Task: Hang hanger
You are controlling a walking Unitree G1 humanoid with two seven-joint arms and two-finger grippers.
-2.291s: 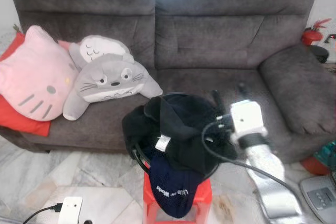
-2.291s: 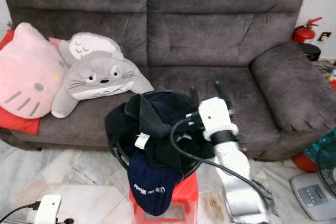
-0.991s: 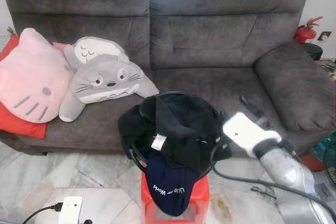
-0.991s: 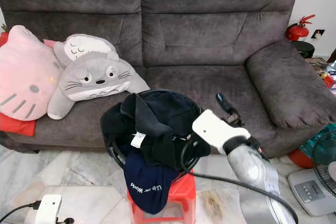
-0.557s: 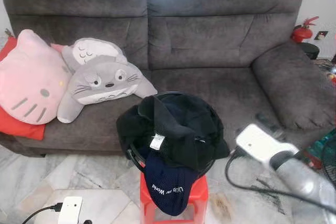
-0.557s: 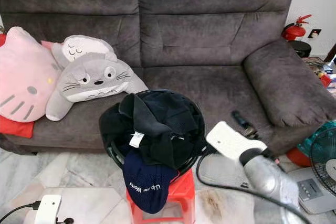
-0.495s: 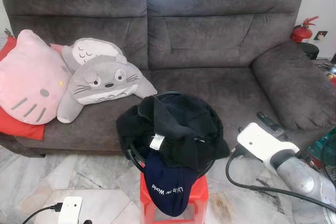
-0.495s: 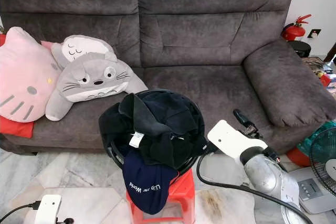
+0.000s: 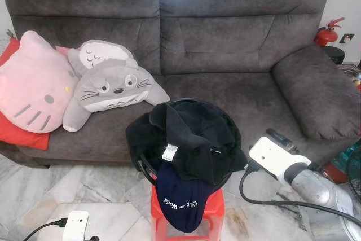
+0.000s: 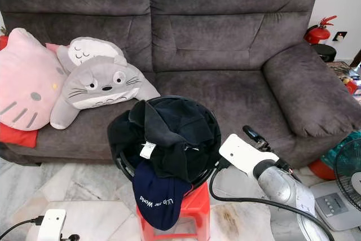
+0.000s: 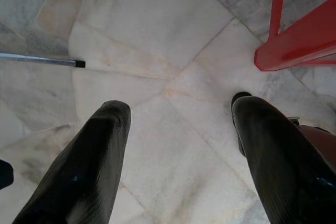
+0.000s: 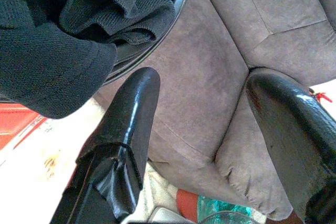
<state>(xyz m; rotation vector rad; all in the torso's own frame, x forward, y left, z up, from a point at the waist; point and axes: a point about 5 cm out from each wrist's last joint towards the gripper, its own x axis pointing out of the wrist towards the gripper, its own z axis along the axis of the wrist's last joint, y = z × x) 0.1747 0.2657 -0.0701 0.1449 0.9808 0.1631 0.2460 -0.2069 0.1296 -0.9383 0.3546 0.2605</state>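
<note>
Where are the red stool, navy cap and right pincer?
red stool (image 9: 210, 214): left eye view, front right edge of the seat.
navy cap (image 9: 179, 196): left eye view, crown above the white lettering.
right pincer (image 12: 202, 124): right wrist view, midway between its fingertips, open.

My right arm (image 9: 316, 187) is a silver, foil-like tube with a black collar, ending in a white boxy wrist block (image 9: 272, 157). A thick black cable (image 10: 237, 198) loops out from under that block and trails back along the arm. Ahead of the block sit the right gripper's (image 12: 210, 103) two long glossy black fingers (image 12: 128, 114); one has black tape wrapped round its base. The left gripper's (image 11: 181, 129) fingers (image 11: 97, 153) are the same rounded, tapering black, finely ribbed.
</note>
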